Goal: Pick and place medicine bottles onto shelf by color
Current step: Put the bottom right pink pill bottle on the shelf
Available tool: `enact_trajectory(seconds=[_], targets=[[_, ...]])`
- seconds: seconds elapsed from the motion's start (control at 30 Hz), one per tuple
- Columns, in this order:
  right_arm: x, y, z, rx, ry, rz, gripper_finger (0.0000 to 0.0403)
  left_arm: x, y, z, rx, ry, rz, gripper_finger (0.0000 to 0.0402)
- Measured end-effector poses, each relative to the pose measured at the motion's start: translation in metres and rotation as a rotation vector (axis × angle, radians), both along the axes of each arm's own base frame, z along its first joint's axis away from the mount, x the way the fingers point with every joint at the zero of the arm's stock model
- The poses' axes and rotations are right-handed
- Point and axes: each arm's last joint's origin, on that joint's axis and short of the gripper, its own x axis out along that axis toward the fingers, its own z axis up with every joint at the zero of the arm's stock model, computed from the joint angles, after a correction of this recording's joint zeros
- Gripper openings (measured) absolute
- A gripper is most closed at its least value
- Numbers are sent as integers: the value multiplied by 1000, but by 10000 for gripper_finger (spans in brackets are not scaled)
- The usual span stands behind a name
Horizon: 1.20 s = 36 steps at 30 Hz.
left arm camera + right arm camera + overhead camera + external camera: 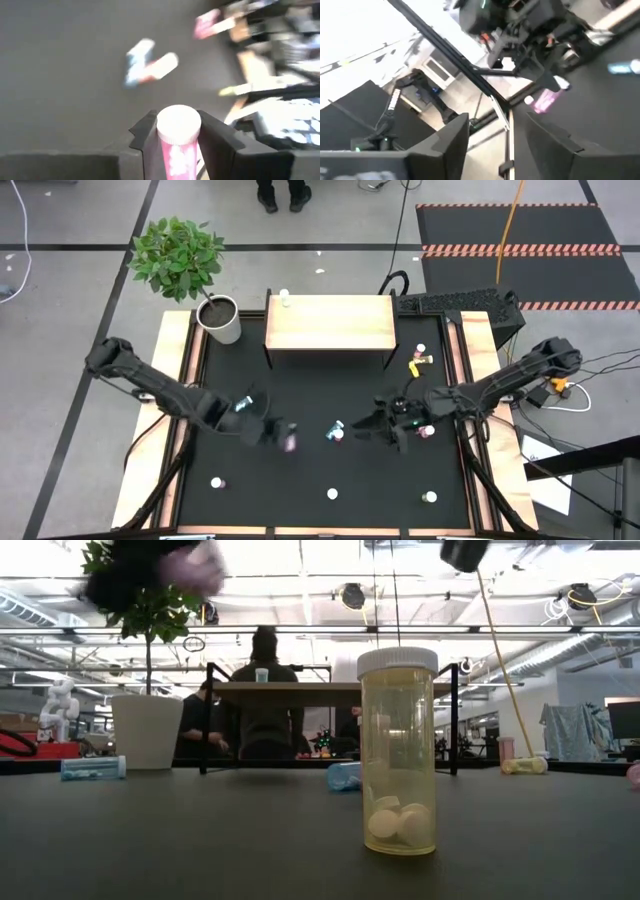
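A pink medicine bottle (176, 145) with a white cap sat clamped between the two fingers of the left claw (175, 135), cap pointing away from the wrist; from above, that claw (283, 435) hung over the black worktop (300, 395) left of centre, with the pink bottle (290, 442) showing at its tip. Just beside it toward the middle, a teal-blue bottle (333, 427) and a second pink one (338, 437) lay close together on the worktop, and the left wrist view caught the same pair (147, 65) lying on their sides. The right claw (383, 423) reached in from the right, near that pair, with its fingers (447, 145) parted and nothing between them. Another pink bottle (427, 431) lay just under the right arm, and a yellow bottle (418, 363) lay near the right front leg of the shelf (330, 323). Three more bottles stood apart along the near edge: one at the left (217, 481), one in the middle (333, 494) and a pale green one at the right (430, 498). One small bottle (285, 299) stood on the wooden shelf at its back left corner. In the low view, a yellow bottle (398, 752) with white tablets inside stood upright close to the camera. A white plant pot (222, 318) stood just left of the shelf.
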Motion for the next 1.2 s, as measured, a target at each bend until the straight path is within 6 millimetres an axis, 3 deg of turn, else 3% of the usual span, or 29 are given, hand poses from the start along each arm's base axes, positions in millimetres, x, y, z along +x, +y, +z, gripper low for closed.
enact_trajectory(seconds=[0.13, 0.27, 0.47, 0.7, 0.93, 1.2], targets=[[5, -10, 0, -70, -31, -47, 229, 28, 23, 40, 220, -272, -59, 124], [7, -22, 4, -170, -82, -122, 246, 39, 48, 74, 400, -429, -22, 124], [9, -46, 19, -260, -232, -251, 245, 44, 71, 100, 588, -533, 27, 124], [13, -80, 32, -272, -319, -222, 255, 52, 84, 111, 705, -666, 85, 124], [17, -111, 58, -316, -367, -297, 259, 53, 101, 116, 835, -685, 138, 124], [25, -153, 82, -252, -421, -291, 260, 50, 126, 126, 914, -753, 213, 124]])
